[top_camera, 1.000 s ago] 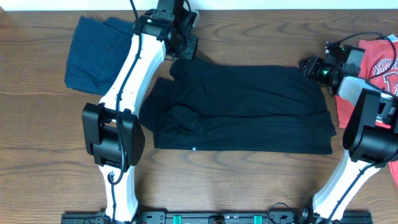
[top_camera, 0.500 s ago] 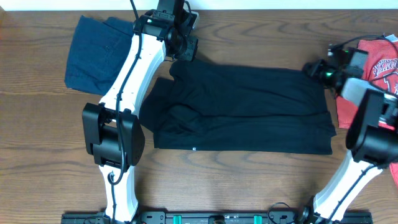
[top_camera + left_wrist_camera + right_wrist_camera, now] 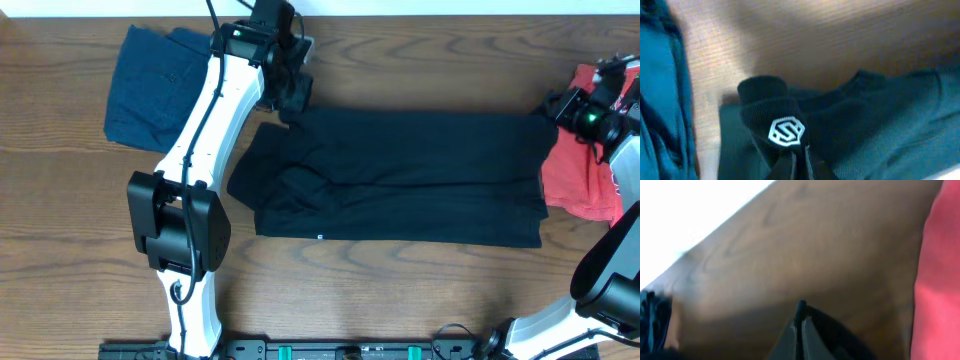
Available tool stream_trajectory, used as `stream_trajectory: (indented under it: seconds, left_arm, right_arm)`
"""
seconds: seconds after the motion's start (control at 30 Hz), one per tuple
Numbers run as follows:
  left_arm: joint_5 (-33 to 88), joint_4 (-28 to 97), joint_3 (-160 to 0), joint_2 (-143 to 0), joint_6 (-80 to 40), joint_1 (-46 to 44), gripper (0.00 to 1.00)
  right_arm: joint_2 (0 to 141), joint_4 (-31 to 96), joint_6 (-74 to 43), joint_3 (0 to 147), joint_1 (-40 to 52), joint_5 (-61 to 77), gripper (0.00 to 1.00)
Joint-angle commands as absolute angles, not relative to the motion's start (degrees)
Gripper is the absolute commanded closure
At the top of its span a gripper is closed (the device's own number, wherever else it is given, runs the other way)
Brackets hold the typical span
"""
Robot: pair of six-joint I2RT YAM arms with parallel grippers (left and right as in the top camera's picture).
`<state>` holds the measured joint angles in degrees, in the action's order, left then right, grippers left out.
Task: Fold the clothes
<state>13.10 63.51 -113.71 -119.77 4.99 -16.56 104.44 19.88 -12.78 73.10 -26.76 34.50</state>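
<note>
One navy garment, one red T-shirt, one black T-shirt pinched by both jaws

Tabletop: brown wood grain.
Middle: black T-shirt, spread crosswise, wrinkled at its left end, small white tag at the near hem.
Far left: navy garment, loosely folded.
Right edge: coral-red T-shirt, just beside the black one.

Arms outstretched, left gripper and right gripper both pinched closed.
</note>
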Motion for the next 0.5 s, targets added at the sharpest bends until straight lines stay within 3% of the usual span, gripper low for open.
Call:
stream_trajectory:
  seconds: [0.0, 0.47]
  left_arm:
    - [11.97, 67.55, -113.71, -117.73, 5.98, -16.43, 0.94]
    - [14.59, 85.32, -112.79, -117.75, 3.88, -16.49, 0.92]
  right_arm:
    - [103.35, 23.73, -9.93, 73.19, -26.83, 36.10, 0.99]
    - [101.86, 39.40, -7.09, 73.19, -26.83, 27.90, 0.99]
